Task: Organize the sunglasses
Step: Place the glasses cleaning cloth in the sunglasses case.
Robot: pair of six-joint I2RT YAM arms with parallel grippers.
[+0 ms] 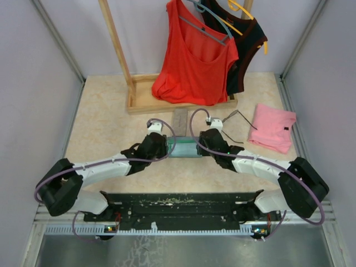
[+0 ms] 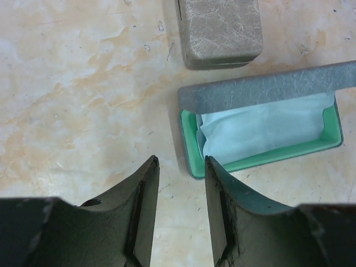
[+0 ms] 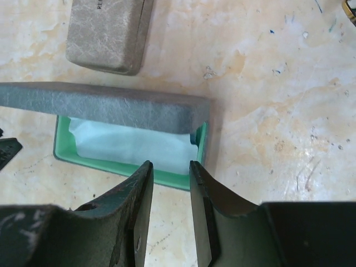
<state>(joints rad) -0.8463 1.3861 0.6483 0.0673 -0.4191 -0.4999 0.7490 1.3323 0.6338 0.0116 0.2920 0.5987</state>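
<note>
While the left gripper (image 2: 181,164) and right gripper (image 3: 170,165) hang narrowly parted and empty at the open case (image 2: 261,89) (cloth (image 2: 261,130) inside), the sunglasses (image 1: 232,115) should be pinched by the bridge.

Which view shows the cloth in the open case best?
Left wrist: the cloth lies wide and clear in the green tray of the case. Right wrist shows it too, more under the lid. The top view gives only a small teal patch.
</note>
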